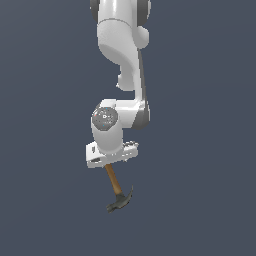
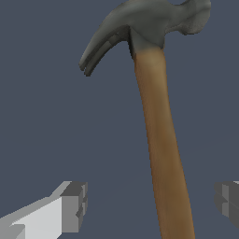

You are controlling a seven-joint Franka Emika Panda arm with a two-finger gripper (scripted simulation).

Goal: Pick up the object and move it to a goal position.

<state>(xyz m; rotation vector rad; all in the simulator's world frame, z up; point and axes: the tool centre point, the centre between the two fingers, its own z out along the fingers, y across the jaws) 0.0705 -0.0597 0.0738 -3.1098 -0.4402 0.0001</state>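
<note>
Gripper (image 2: 149, 200) fingers sat spread either side of the hammer (image 2: 156, 116) handle end; head-heavy, rigid, so I'd grip nearer the head.

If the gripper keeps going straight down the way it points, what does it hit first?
Probably the hammer: its handle runs along that line between the open fingers, head at the far end. The gripper hovers right above it; whether they touch is unclear.

Claw hammer (image 1: 118, 192): light brown wooden handle, dark grey metal head. Arm (image 1: 120, 65): glossy white with dark grey joint seams. Gripper (image 2: 151, 205): white body, grey fingertips (image 2: 74, 205). Background: uniform slate blue-grey.
</note>
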